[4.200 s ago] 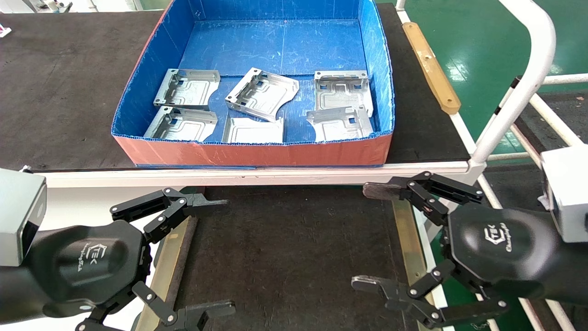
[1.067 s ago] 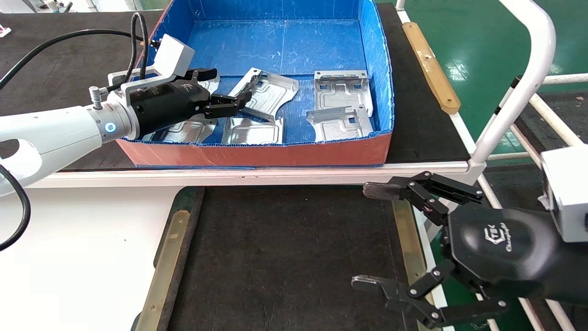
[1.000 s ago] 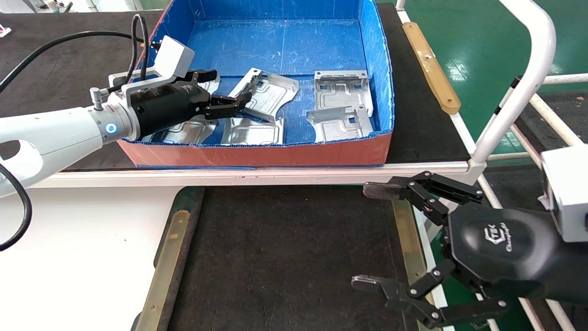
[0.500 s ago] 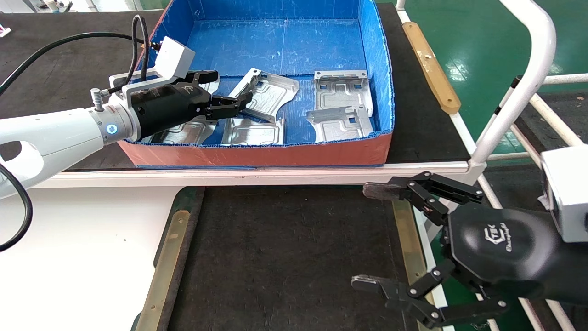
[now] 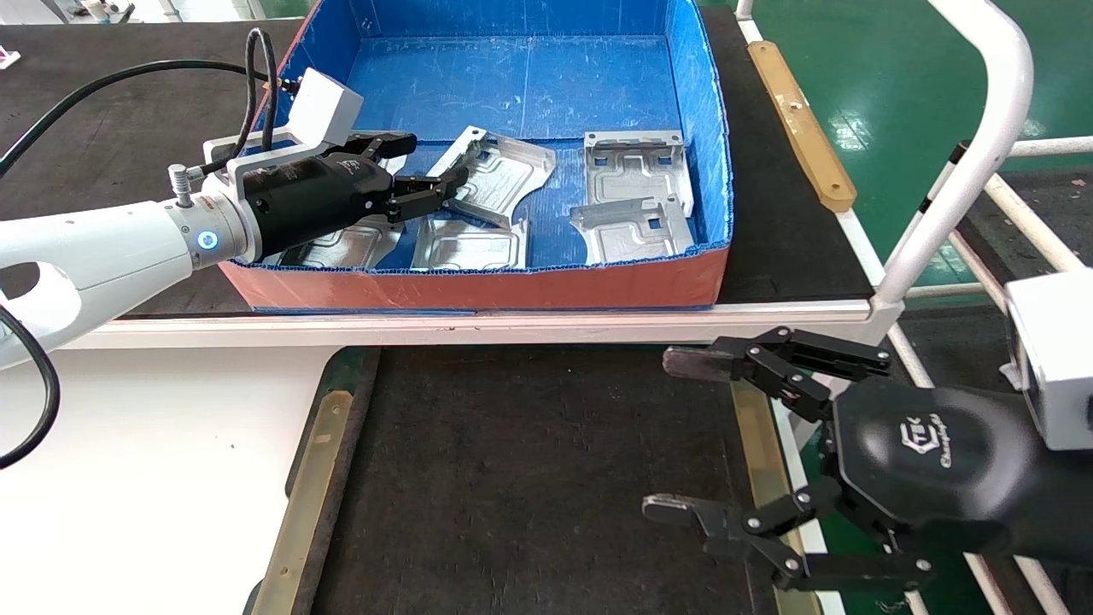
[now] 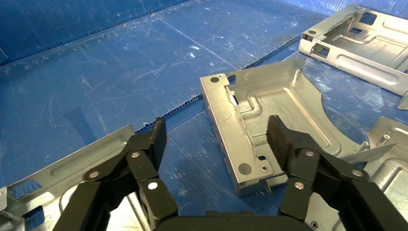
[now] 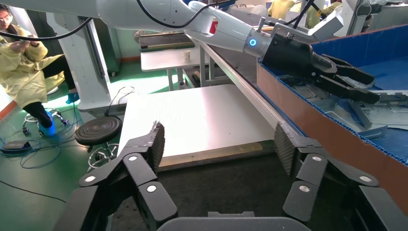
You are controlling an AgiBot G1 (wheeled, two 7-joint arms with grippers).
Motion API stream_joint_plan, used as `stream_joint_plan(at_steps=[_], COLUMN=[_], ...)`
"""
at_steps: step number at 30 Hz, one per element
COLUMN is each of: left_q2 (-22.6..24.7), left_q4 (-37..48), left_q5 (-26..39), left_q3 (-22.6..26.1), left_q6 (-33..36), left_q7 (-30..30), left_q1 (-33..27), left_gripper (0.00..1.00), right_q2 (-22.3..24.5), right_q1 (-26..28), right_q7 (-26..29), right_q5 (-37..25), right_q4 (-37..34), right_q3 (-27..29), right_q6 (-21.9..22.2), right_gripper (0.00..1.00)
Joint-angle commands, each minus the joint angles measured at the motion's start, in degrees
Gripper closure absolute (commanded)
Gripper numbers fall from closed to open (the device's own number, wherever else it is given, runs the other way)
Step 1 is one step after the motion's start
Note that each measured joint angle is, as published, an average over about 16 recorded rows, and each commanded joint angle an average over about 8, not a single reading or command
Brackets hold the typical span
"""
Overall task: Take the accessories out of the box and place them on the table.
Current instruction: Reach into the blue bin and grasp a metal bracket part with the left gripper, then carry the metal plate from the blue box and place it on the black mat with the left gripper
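Observation:
The box (image 5: 478,286) is blue inside and orange-red outside, and several silver accessories lie in its near half. My left gripper (image 5: 431,162) reaches in from the left, open. Its fingers straddle the raised side edge of the tilted middle accessory (image 5: 504,175). The left wrist view shows that accessory (image 6: 269,106) with one finger over it and the other over bare blue floor, the left gripper (image 6: 216,130) holding nothing. My right gripper (image 5: 666,436) hangs open and empty over the right side of the table (image 5: 512,478).
Other accessories lie at the box's right (image 5: 636,166), front right (image 5: 632,231), front middle (image 5: 470,248) and front left (image 5: 341,243). Brass strips (image 5: 303,495) flank the mat. A white panel (image 5: 154,461) lies to the left, a white rail (image 5: 965,171) to the right.
The left arm went from its parked spot by the mat into the box and settled at the middle accessory. In the last half second the right gripper closed slightly.

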Motion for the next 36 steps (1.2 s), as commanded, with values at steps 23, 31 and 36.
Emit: stream_joint_plan(at_steps=[23, 31, 36], left_q2=[0.18, 0.26, 0.36], left_q4=[0.09, -0.13, -0.52], left_q5=[0.09, -0.17, -0.65], left_q3=[0.07, -0.10, -0.46], left_q6=[0.59, 0.05, -1.89], left_q7=[-0.44, -0.73, -0.38], left_q1=[0.21, -0.26, -0.67], left_gripper=[1.00, 1.00, 1.00], right_q2=[0.00, 0.00, 0.00], right_q1=[0.00, 0.00, 0.00], right_q7=[0.00, 0.00, 0.00], right_q5=[0.00, 0.00, 0.00], right_q4=[0.00, 0.00, 0.00], right_q3=[0.00, 0.00, 0.00], right_q6=[0.00, 0.00, 0.00], right_gripper=[1.00, 1.00, 1.00])
